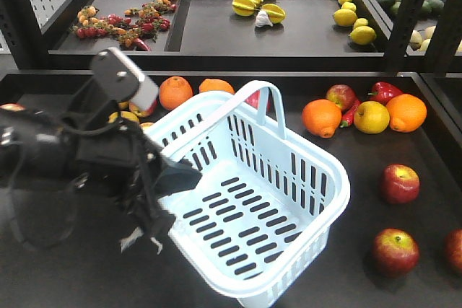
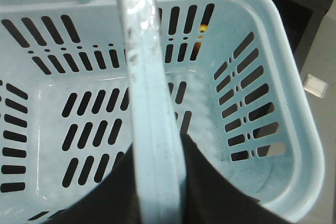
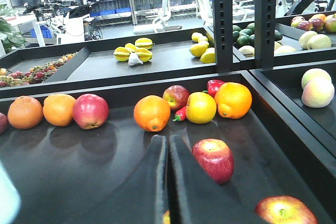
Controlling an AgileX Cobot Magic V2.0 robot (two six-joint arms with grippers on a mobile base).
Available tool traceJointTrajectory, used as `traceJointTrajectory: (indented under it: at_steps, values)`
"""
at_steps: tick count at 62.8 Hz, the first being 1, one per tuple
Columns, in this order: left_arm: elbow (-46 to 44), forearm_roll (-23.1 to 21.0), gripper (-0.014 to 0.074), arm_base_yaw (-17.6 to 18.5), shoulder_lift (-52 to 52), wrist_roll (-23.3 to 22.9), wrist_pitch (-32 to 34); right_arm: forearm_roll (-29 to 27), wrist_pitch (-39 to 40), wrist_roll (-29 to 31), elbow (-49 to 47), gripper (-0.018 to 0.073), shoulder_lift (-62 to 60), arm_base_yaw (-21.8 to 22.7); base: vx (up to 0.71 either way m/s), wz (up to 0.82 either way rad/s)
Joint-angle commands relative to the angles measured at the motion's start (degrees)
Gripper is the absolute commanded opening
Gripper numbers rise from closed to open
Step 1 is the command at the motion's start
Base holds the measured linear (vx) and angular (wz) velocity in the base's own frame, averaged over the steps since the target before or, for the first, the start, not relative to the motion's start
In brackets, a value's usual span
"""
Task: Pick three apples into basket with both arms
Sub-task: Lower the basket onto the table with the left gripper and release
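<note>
My left fingers [image 2: 220,198] are clenching the hoop handle [image 2: 152,129] of the pale blue, slotted plastic basket [image 1: 321,239], which is hanging tilted above the black counter [image 1: 426,153]. My right fingers [image 3: 142,182] are pressing together on nothing. Dark red, yellow-streaked apples [image 1: 399,182] are lying on the counter to the basket's right, apart from it.

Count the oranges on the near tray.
4. Two oranges sit side by side behind the basket; two more flank the yellow fruit on the right. The left arm may hide others.
</note>
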State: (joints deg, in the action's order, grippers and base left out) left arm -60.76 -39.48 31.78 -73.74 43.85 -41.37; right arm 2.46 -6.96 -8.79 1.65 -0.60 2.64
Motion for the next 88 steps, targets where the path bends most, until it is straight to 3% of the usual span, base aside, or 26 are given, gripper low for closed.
traceJointTrajectory:
  at_steps: [1, 11, 25, 47, 58, 76, 88]
  values:
    - [-5.46, -2.96, -0.0006, 0.25, -2.62, 4.56, 4.09, 0.34, 4.49, 0.69, 0.73, -0.0004, -0.59, 0.23, 0.00, 0.00]
    - [-14.05, -2.17, -0.0006, 0.25, -10.95, 8.60, 1.25, 0.34, 4.49, 0.69, 0.73, -0.0004, -0.59, 0.23, 0.00, 0.00]
    - [-24.55, 4.99, -0.0006, 0.25, -21.99, 8.53, -4.09, 0.34, 4.49, 0.69, 0.73, -0.0004, -0.59, 0.23, 0.00, 0.00]
    - [-28.44, 8.87, 0.0019, 0.25, -29.24, 8.53, -3.49, 0.34, 4.49, 0.69, 0.73, -0.0004, -0.59, 0.23, 0.00, 0.00]
    - [-28.44, 9.12, 0.0143, 0.25, -29.42, 8.53, -3.44, 0.34, 4.49, 0.69, 0.73, -0.0004, -0.59, 0.23, 0.00, 0.00]
    - [-28.44, 9.12, 0.0486, 0.25, -29.42, 8.42, -3.65, 0.34, 4.49, 0.69, 0.73, -0.0004, -0.59, 0.23, 0.00, 0.00]
    - [-28.44, 12.20, 0.0519, 0.25, -26.94, 4.25, -5.85, 0.34, 4.49, 0.69, 0.73, -0.0004, -0.59, 0.23, 0.00, 0.00]
